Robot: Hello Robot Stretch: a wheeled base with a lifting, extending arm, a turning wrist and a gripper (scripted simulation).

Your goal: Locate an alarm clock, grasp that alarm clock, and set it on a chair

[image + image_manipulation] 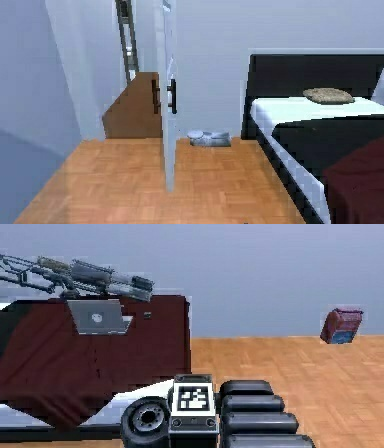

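In the arm side view my arm (250, 414) shows as dark segments at the bottom edge, with a white marked square (192, 399) on it. A grey jointed mechanism with thin parts, separate from my arm, lies at the upper left on a bed with a dark red blanket (90, 364). I cannot tell whether my gripper holds anything. A small red and blue boxy thing (342, 326) sits at the right, where the wood floor meets the wall; its shape is too small to name.
A grey laptop (100, 319) lies on the blanket. In the forward view a white door (168, 95) stands ajar in the middle, beside a brown cabinet (135, 108). A black-framed bed (320, 130) with a round brown cushion (328, 96) lies right. A small grey thing (208, 138) rests at the wall.
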